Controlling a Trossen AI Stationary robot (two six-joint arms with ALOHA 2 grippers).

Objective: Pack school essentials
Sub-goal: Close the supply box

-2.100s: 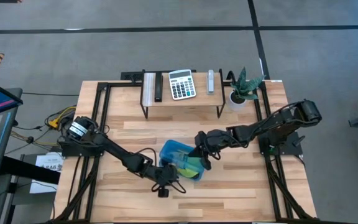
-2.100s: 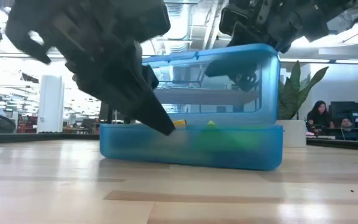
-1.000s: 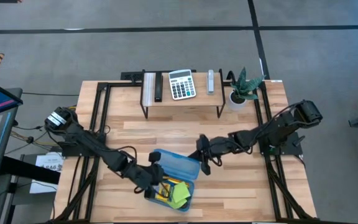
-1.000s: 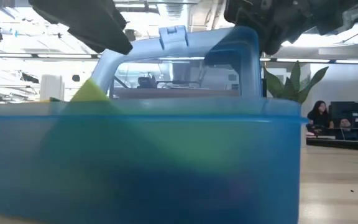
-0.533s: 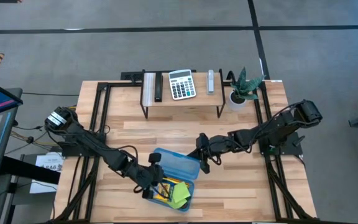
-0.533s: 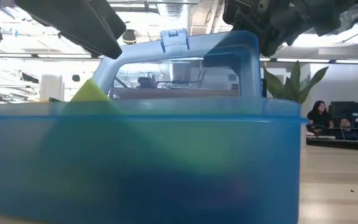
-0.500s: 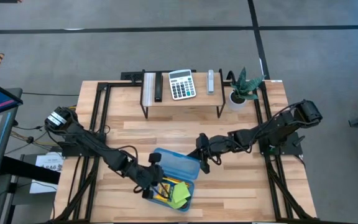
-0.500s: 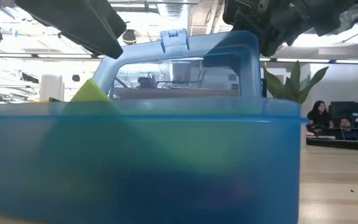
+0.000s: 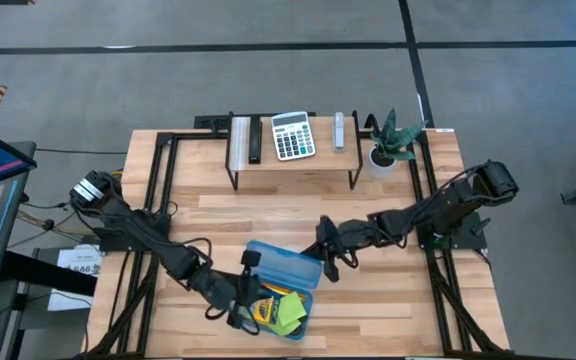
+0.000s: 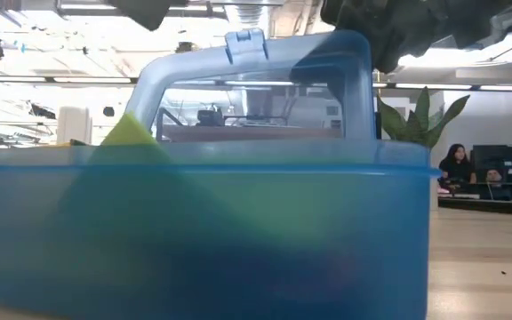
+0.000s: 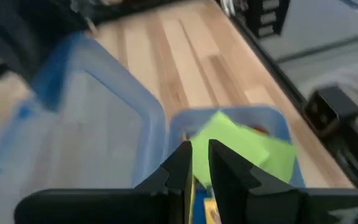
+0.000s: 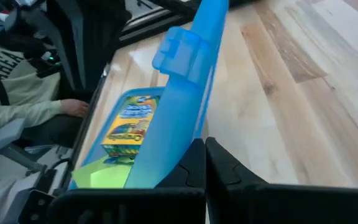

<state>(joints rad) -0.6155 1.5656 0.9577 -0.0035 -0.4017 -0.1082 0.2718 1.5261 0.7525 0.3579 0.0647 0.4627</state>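
At the table's [image 9: 388, 215] far edge we see a small shelf [image 9: 293, 165] carrying one calculator [image 9: 291, 135], with one potted plant [image 9: 388, 140] just beside it on the right. Near the front edge lies one blue box [image 9: 303, 300], its lid [image 9: 286, 263] hinged up. In the low view the box wall [image 10: 194, 231] fills most of the frame and hides what lies behind it; a person sits far off in the room.

Inside the box we count one lime-green sticky pad [image 9: 290, 312] and one yellow-green crayon box [image 12: 129, 127]; some yellow shows beside them in the high view, but we cannot tell what it is or count it.

The left gripper [image 9: 236, 312] is at the box's left end, fingers [image 11: 182, 165] nearly together with a thin gap between them, and nothing caught there that we can see. The right gripper [image 9: 328, 262] is at the lid's right edge, its fingers [image 12: 194, 163] pressed together beside the lid; we cannot tell whether they pinch it.

Compared with half a second ago, the box has stayed in place, the left gripper has risen at the box's left end, and the lid stands about as before.
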